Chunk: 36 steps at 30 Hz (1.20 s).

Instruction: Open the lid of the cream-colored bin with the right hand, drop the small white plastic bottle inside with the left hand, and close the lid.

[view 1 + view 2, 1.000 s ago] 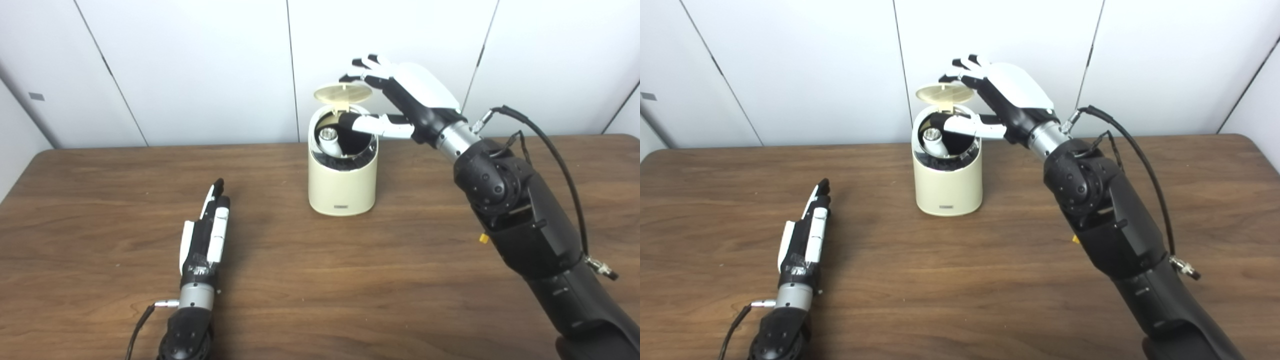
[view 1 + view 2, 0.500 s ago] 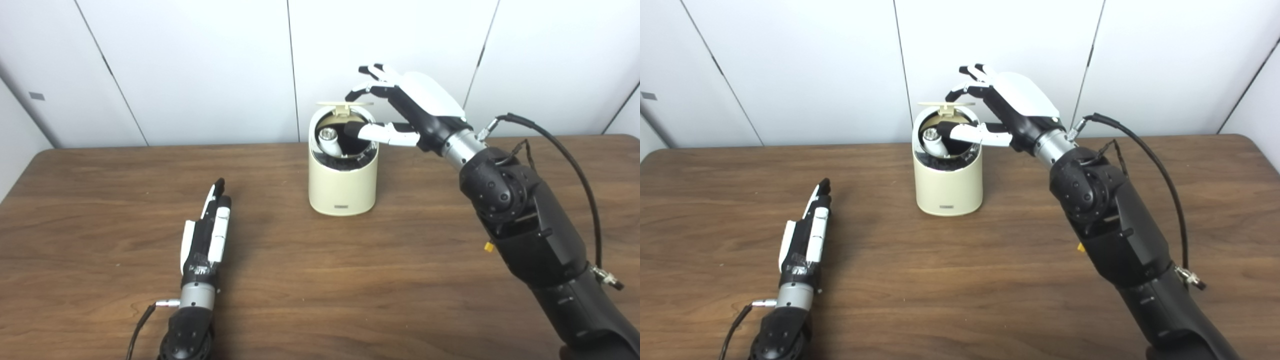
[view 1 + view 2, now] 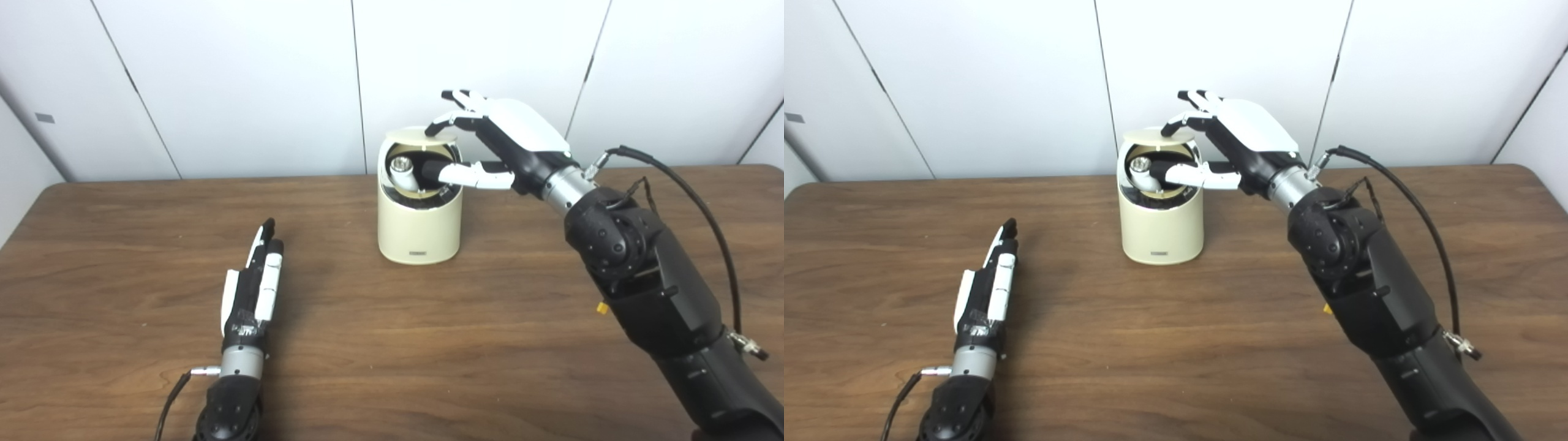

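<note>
Only the capped top of the small white plastic bottle (image 3: pixel 402 172) visible, rest hidden inside the cream-colored bin (image 3: pixel 419 226). Thumb tip of the right hand (image 3: pixel 508 138) lost in the dark opening. Both forearms cut off at the bottom edge. Bin label too small to read.

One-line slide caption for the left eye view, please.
Right hand lowers the lid over the bottle inside the bin.

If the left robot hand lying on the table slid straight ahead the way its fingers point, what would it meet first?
Probably nothing: the left robot hand points up the brown wooden table toward the white wall panels, passing left of the cream-colored cylindrical bin, though depth is uncertain.
</note>
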### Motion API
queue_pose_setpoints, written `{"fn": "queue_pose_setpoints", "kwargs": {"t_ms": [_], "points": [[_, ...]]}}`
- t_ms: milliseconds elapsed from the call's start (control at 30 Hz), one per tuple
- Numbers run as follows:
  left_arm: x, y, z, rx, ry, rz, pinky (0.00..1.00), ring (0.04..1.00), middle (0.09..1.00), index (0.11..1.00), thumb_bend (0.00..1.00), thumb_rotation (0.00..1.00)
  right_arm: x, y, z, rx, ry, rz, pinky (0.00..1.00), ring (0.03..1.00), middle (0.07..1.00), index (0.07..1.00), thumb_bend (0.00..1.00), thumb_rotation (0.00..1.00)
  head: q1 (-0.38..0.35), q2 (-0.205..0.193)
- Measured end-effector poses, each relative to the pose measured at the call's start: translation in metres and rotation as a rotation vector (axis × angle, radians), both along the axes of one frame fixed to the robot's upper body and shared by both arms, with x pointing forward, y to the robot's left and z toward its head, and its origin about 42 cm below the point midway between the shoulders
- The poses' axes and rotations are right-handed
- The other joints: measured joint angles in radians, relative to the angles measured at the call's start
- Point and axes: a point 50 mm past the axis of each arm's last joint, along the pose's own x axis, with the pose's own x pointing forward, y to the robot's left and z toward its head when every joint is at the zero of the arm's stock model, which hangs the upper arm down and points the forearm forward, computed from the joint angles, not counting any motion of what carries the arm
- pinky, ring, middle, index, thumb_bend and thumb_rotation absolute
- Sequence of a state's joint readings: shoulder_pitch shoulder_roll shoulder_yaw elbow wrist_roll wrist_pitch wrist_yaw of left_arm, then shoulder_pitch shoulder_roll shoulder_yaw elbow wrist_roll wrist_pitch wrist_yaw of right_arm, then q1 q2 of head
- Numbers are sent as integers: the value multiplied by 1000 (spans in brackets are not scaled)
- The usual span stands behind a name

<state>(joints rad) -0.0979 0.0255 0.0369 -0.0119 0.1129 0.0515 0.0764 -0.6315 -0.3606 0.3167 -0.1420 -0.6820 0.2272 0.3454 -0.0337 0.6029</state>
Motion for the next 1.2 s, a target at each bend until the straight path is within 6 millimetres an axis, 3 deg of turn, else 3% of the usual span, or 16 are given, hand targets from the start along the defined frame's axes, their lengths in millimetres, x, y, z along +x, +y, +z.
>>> {"fn": "queue_pose_setpoints", "kwargs": {"t_ms": [433,1200], "points": [[0,-1,1,5,-10,-1,1000,1000,1000,1000,643,1000,-8,7,-22,-87,22,44,1000,1000,975,746,608,944,5,6],[0,-3,3,20,-4,8,1000,1000,1000,1000,639,1000,-14,7,-30,-119,14,83,1000,1000,981,765,598,951,14,20]]}}
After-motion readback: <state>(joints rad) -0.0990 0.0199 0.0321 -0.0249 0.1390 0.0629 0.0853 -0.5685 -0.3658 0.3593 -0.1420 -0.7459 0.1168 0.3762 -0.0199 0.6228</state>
